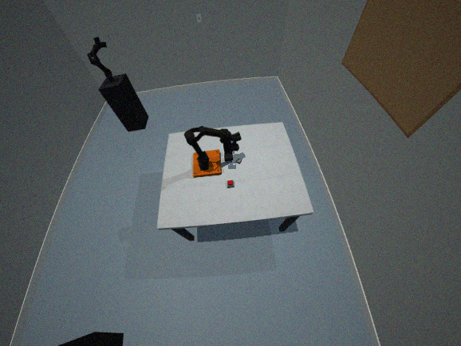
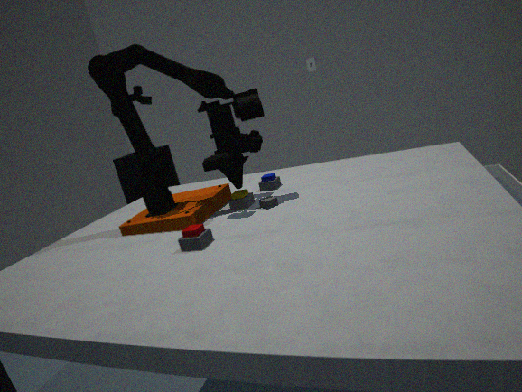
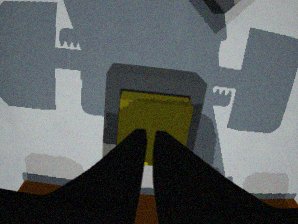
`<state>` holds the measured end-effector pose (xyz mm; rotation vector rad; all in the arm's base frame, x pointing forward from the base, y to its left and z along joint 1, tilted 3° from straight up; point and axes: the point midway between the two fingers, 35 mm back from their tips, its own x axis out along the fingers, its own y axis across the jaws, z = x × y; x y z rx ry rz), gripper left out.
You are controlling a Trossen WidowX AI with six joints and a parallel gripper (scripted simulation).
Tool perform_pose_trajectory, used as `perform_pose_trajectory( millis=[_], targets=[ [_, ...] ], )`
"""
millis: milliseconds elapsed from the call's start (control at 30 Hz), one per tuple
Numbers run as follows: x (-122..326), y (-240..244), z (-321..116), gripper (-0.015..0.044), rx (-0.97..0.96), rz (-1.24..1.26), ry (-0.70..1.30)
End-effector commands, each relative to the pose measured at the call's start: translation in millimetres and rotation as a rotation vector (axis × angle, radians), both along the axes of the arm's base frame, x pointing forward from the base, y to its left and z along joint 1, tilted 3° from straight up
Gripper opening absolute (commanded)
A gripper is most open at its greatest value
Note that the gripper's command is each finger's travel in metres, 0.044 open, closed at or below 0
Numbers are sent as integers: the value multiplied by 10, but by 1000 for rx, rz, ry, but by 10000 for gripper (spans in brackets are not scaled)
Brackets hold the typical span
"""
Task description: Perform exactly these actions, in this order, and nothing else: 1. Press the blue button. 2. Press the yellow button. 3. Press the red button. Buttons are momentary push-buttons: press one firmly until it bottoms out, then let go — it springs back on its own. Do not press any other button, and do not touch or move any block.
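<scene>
My gripper is shut and empty, pointing down with its fingertips just above the yellow button. In the wrist view the tips overlap the lower part of the yellow cap. In the top view the gripper hides the yellow button. The blue button stands behind it in the exterior view, its cap raised; the arm hides it in the top view. The red button stands nearer the front edge, its cap raised from its grey housing.
A small grey block lies close beside the yellow button; its corner shows at the top of the wrist view. The arm's orange base plate lies close on the yellow button's other side. All stand on the white table.
</scene>
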<state>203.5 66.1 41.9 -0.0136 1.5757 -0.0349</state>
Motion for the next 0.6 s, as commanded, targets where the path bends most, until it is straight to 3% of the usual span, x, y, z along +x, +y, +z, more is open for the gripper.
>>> perform_pose_trajectory(
  millis=[0, 567],
  targets=[
    [-19, -19, -103, 20, -10, 3, 13],
    [-25, -23, -173, 20, -10, 3, 13]
  ],
)
